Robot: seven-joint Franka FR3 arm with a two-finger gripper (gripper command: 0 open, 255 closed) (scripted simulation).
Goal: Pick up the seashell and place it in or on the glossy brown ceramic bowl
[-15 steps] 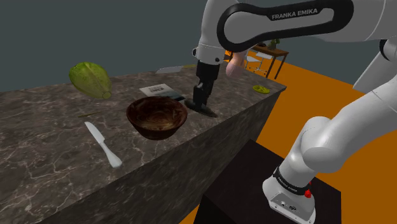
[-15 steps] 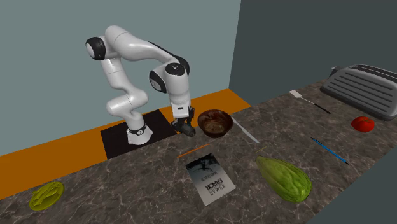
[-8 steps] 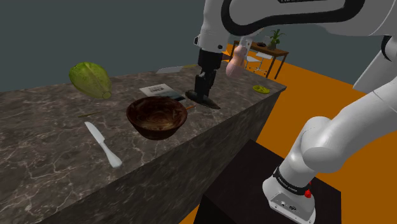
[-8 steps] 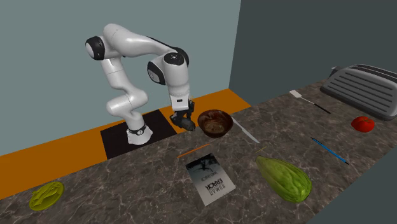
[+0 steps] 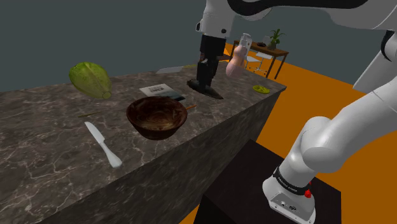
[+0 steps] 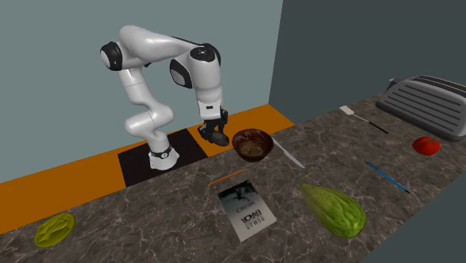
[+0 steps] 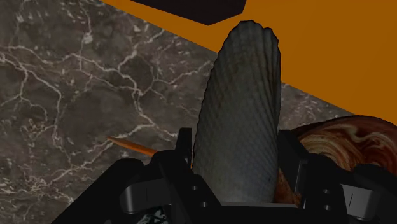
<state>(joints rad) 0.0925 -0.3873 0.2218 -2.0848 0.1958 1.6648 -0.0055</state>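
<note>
- Your gripper sits in the upper middle of the shoulder view. Its fingers are clamped on the seashell, one on each side of its near end.
- The seashell is dark grey and ribbed. It lies roughly level between the fingers, and its rounded tip reaches past them.
- In the shoulder view the seashell hangs below the gripper, up and to the right of the brown bowl. It looks clear of the bench.
- In the second exterior view you will find the gripper left of centre, just to the left of the bowl, which stands near the bench's far edge.
- From the wrist camera, the bowl's glossy swirled rim shows just beyond the other finger, and an orange pencil lies on the marble behind the fingers.
- On the bench in the shoulder view, a white knife lies at lower left of the bowl, a green gourd sits at upper left, and a booklet lies behind the bowl.
- At the right of the second exterior view you see a grey ridged appliance and, well apart from the bowl, a red tomato.
</note>
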